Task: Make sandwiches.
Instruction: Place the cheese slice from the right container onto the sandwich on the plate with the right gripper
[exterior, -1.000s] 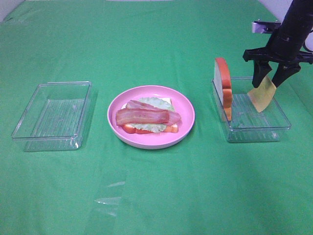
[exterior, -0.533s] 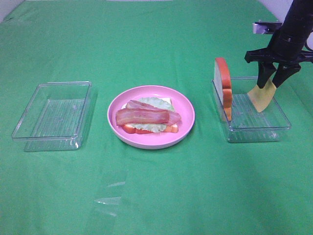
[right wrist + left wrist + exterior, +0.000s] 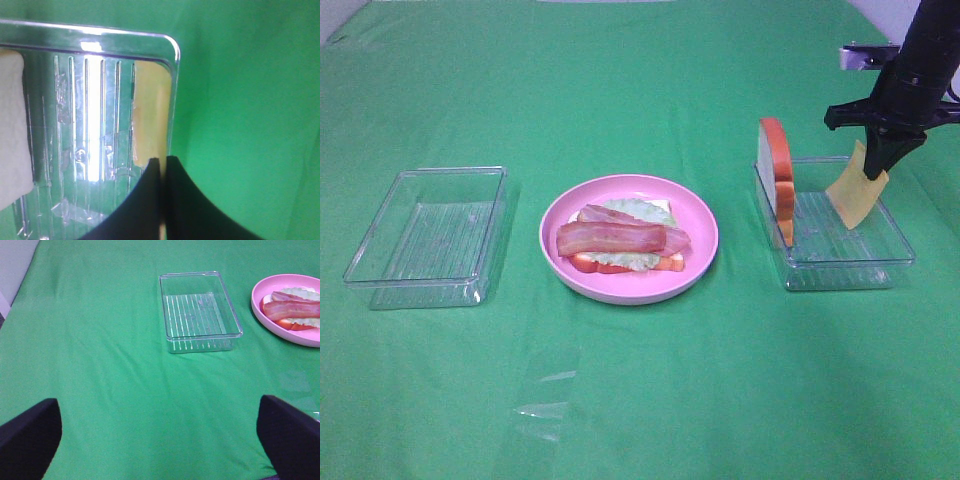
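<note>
The right hand (image 3: pixel 876 165) hangs over the far right part of a clear tray (image 3: pixel 840 268) on the right of the green desk (image 3: pixel 640 400). Its 2 fingers are pressed together on the upper edge of the yellow cheese square (image 3: pixel 855 197), pinching it. The cheese square hangs tilted, with its lower corner inside the tray near the right wall. I cannot tell whether that corner touches the tray floor. In the right wrist view the dark fingers (image 3: pixel 150 200) meet with only a thin slit between them, and the cheese square (image 3: pixel 150 115) shows just inside the tray's wall (image 3: pixel 172 100).

At the left end of the same tray 1 bread slice (image 3: pixel 777 175) stands upright on its edge, orange-brown crust on top, well apart from the cheese.

In the middle of the desk sits the round pink plate (image 3: pixel 702 215). On it lies the bottom bread slice (image 3: pixel 670 264), covered by a pale green lettuce leaf (image 3: pixel 642 209), with 2 reddish-brown bacon strips (image 3: pixel 615 238) across the top.

A second clear tray (image 3: pixel 425 240) stands to the left of the plate, apart from it.

The left hand (image 3: pixel 157 412) hovers above bare cloth short of that tray, its fingers spread wide and holding nothing.
</note>
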Controlling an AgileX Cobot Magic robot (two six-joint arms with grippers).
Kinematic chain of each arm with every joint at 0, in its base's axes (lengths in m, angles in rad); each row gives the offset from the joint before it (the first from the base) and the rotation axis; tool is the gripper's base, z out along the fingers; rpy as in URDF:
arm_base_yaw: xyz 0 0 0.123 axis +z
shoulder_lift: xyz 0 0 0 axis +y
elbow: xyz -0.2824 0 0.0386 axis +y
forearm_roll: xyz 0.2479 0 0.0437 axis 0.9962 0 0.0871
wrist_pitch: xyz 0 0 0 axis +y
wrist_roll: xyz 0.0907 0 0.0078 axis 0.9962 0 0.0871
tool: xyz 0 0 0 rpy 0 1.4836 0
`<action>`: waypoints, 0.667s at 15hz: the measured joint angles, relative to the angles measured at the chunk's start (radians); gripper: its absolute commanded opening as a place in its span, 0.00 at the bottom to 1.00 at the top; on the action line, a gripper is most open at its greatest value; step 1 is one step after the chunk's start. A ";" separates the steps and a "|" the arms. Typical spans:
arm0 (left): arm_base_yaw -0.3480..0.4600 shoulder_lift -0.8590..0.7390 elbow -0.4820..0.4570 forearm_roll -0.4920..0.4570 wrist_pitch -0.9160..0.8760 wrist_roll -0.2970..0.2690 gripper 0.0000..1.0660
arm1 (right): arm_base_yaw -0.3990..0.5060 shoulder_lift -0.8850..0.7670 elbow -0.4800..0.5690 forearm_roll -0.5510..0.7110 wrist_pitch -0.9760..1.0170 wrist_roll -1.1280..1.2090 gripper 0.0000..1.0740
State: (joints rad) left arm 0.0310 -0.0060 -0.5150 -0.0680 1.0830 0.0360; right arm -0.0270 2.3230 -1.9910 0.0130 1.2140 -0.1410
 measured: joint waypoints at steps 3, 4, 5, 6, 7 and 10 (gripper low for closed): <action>0.000 0.000 0.000 0.000 0.000 0.000 0.92 | 0.000 -0.053 0.000 0.013 0.000 0.025 0.00; 0.000 0.000 0.000 0.000 0.000 0.000 0.92 | 0.000 -0.100 0.000 0.019 0.000 0.042 0.00; 0.000 0.000 0.000 0.000 0.000 0.000 0.92 | 0.000 -0.119 0.000 0.022 0.000 0.045 0.00; 0.000 0.000 0.000 0.000 0.000 0.000 0.92 | 0.000 -0.153 0.000 0.038 0.000 0.051 0.00; 0.000 0.000 0.000 0.000 0.000 0.000 0.92 | 0.000 -0.197 0.000 0.063 0.001 0.057 0.00; 0.000 0.000 0.000 0.000 0.000 0.000 0.92 | 0.000 -0.329 0.000 0.141 0.001 0.089 0.00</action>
State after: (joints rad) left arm 0.0310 -0.0060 -0.5150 -0.0680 1.0830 0.0360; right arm -0.0270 1.9940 -1.9910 0.1540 1.2150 -0.0520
